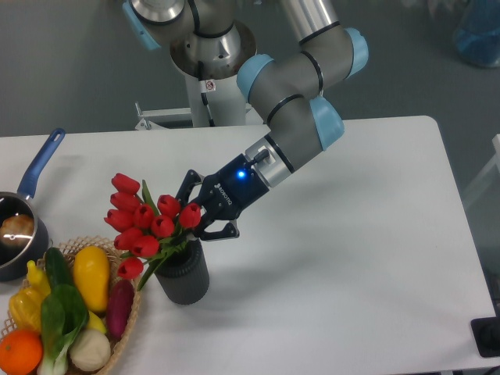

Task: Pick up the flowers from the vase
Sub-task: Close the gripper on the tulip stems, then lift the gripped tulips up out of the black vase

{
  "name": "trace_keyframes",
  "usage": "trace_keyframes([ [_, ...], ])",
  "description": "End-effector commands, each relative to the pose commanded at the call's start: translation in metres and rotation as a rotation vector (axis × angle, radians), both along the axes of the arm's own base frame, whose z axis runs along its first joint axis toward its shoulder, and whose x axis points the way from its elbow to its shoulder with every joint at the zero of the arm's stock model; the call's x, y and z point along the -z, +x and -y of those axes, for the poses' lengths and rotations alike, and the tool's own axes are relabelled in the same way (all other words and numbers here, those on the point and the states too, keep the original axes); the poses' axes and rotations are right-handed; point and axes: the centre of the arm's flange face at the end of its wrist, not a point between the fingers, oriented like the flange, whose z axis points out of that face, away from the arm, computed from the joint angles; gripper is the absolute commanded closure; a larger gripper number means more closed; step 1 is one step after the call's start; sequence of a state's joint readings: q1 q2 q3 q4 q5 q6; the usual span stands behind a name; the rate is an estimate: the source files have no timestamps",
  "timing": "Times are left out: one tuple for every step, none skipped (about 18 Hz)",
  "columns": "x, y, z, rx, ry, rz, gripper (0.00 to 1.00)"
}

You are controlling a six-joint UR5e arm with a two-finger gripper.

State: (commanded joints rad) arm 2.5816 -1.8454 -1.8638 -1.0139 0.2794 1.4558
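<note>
White bench (351,234) is sitting against a grey floor, arm base at the far side. Arm is reaching down-left, and the pincer (195,219) is sitting at the right edge of the flowers (144,223), just above the rim of the vase (183,277). One black finger is showing above the rightmost bud, one below it, so my read is it's pinching the flowers near the top of the stems, though leaves and buds are hiding the actual contact and I'm not certain. Flowers are leaning left out of the vase, stems in the mouth, heads hanging over toward the wicker basket (129,312) of vegetables at the near left. Dark pot (16,234) with a blue handle is sitting at the far left edge. Lift isn't done yet, stems are in the vase. Risks from here: grip looks off to one side of the bunch, so the bunch may be twisting or slipping out on the pull; stems dragging on the rim may be tipping the vase, which is standing just beside the basket; a sideways pull left would be sweeping the heads into the vegetables; squeezing at bud height may be crushing a tulip. A straight-up pull looks safest.
</note>
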Motion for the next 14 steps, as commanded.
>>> trace_keyframes([
  [-0.004, 0.000, 0.001, -0.003, 0.011, 0.003, 0.68],
  [-0.008, -0.001, 0.003, -0.007, 0.014, -0.002, 0.68],
  [-0.009, -0.002, 0.004, -0.010, 0.016, -0.003, 0.68],
  [-0.010, -0.002, 0.005, -0.012, 0.016, -0.003, 0.68],
  [-0.012, -0.003, 0.005, -0.012, 0.018, -0.005, 0.68],
  [-0.013, -0.002, 0.005, -0.012, 0.019, -0.007, 0.68],
  [-0.016, -0.002, 0.007, -0.015, 0.023, -0.010, 0.68],
  [-0.020, -0.002, 0.008, -0.019, 0.023, -0.011, 0.68],
  [-0.023, -0.003, 0.010, -0.025, 0.021, -0.008, 0.68],
  [-0.027, -0.004, 0.011, -0.032, 0.021, -0.005, 0.68],
  [-0.030, -0.005, 0.012, -0.034, 0.026, -0.007, 0.68],
  [-0.034, -0.008, 0.015, -0.042, 0.050, 0.007, 0.69],
  [-0.036, -0.008, 0.016, -0.044, 0.062, 0.016, 0.69],
  [-0.038, -0.006, 0.017, -0.044, 0.066, 0.019, 0.71],
])
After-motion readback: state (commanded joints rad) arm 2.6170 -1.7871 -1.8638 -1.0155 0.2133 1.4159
